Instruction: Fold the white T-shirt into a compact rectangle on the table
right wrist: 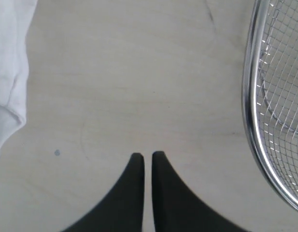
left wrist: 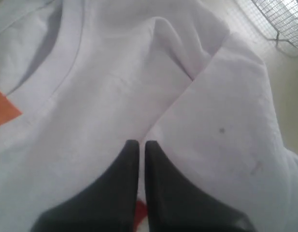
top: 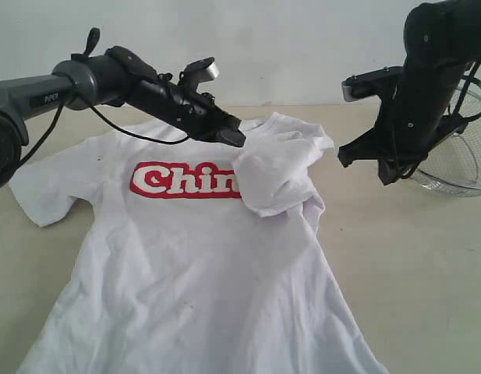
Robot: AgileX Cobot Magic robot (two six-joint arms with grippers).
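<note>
The T-shirt (top: pixel 193 265) lies chest up on the table (top: pixel 412 257). Its neck is far and its hem near, so its long way runs far to near. One sleeve is folded over the letters. Bare table lies between the shirt and the basket (top: pixel 458 156). The left gripper (left wrist: pixel 139 143) is over the fold. The right gripper (right wrist: pixel 147 155) is over bare table. Both have closed, empty jaws.

Black right gripper (right wrist: pixel 147 155), jaws closed, over the beige table (right wrist: pixel 139 87); white T-shirt (right wrist: pixel 8 72) edge at ten o'clock, wire basket (right wrist: pixel 279 121) at two.
</note>
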